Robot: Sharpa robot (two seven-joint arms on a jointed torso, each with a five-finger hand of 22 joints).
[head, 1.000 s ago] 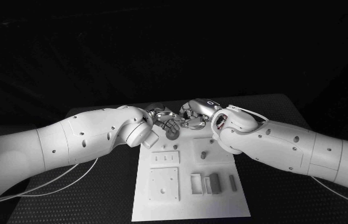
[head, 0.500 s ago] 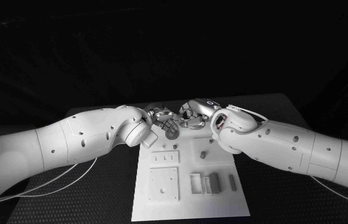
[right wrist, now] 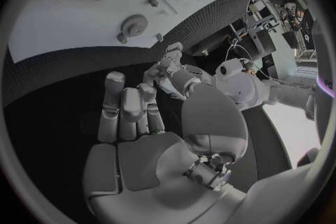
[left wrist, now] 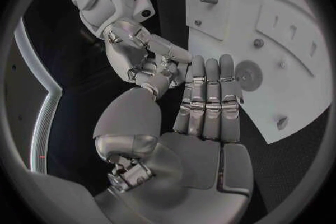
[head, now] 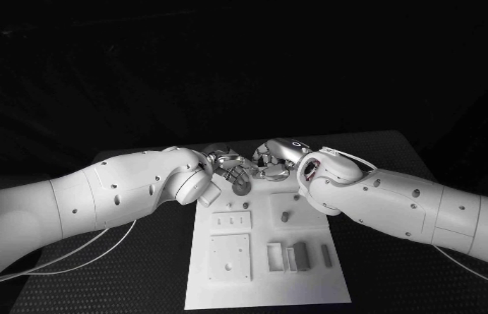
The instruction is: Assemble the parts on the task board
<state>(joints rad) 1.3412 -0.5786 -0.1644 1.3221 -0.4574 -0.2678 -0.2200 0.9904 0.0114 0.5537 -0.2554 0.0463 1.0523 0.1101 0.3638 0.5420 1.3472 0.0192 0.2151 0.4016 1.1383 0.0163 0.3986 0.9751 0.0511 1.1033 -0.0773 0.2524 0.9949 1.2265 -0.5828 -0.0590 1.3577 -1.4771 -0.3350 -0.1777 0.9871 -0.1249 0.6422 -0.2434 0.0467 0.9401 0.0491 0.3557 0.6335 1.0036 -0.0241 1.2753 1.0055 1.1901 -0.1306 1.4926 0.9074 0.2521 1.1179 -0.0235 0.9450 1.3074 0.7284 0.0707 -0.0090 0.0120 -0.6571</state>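
No movement; hands [head: 249,167] meeting beyond task board [head: 266,286].

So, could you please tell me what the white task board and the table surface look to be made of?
The flat white task board looks like matte plastic, perhaps printed or machined: even white, no glare, crisp recessed pockets. The black table surface looks like a textured rubber or woven mat, going by its regular dotted grain; the pictures leave the exact material open.

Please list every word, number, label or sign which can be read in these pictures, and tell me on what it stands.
No readable text anywhere.
Task board: raised shapes and holes, no print.
Left hand and right hand: no markings I can make out.
Equipment in the room, in the right wrist view: any labels are too small and blurred to read.
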